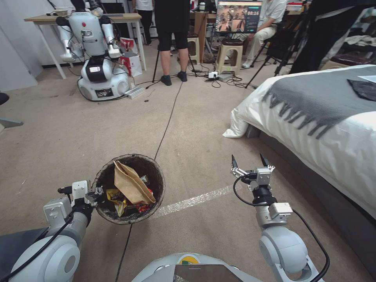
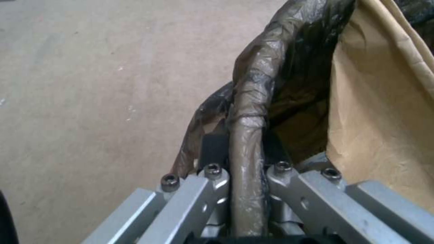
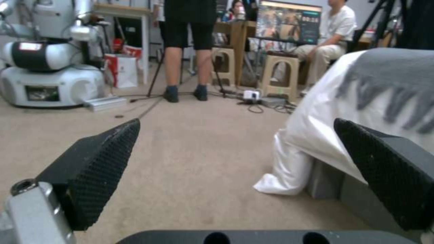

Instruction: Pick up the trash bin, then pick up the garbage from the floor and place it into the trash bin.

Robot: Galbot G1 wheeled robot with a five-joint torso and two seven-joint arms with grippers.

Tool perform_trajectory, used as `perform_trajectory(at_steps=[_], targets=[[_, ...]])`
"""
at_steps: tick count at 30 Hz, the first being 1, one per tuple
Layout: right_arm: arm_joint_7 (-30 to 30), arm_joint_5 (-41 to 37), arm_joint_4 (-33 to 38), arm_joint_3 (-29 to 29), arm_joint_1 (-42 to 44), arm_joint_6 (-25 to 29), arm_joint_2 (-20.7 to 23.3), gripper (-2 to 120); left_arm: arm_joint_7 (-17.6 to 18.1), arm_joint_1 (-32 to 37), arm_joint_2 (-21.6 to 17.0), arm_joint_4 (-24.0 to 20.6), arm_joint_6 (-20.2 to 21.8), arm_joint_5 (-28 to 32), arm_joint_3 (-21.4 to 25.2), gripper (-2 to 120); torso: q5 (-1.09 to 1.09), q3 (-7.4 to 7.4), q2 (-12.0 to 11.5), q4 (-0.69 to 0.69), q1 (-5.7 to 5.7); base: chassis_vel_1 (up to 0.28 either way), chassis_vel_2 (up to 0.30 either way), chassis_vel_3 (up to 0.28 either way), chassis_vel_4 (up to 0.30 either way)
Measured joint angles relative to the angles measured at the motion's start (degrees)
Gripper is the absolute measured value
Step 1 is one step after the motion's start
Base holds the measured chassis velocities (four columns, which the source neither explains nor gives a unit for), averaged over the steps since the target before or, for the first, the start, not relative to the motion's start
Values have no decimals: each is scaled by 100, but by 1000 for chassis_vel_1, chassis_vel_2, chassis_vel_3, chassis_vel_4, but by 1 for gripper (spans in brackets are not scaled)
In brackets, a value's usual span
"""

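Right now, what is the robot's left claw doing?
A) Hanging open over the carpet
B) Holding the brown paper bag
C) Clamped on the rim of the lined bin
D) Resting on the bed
C: the left gripper has its fingers closed on either side of the bag-covered rim of the trash bin, while the brown paper sits inside the bin and the right gripper is open and holds nothing.

Beige carpet floor (image 1: 78,137), a clear tape strip (image 1: 196,201) and a black cable (image 1: 168,121) across it. Bed (image 1: 344,145) on the right, white duvet, grey fringed throw (image 1: 321,98). Wooden desk (image 1: 82,17), stools (image 1: 229,53), monitor (image 1: 238,15) at back.
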State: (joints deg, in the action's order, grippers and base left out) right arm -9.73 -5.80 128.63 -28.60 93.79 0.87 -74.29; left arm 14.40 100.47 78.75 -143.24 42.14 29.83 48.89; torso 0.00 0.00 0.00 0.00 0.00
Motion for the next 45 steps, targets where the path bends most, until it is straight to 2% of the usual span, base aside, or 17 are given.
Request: perform_trajectory(at_steps=[28,40,45], targets=[[-40,-72,-3,35,-48,-108,43,100,12,17,31,0,0,-22,-10,3,0,0,0,0,0,16,16,17,17],[-90,-89,28,43,-39,-158,65,100,232,-12,92,0,0,103,5,3,0,0,0,0,0,0,0,0,0],[-95,-93,30,58,-34,-177,73,100,427,-36,227,0,0,207,20,3,0,0,0,0,0,0,0,0,0]])
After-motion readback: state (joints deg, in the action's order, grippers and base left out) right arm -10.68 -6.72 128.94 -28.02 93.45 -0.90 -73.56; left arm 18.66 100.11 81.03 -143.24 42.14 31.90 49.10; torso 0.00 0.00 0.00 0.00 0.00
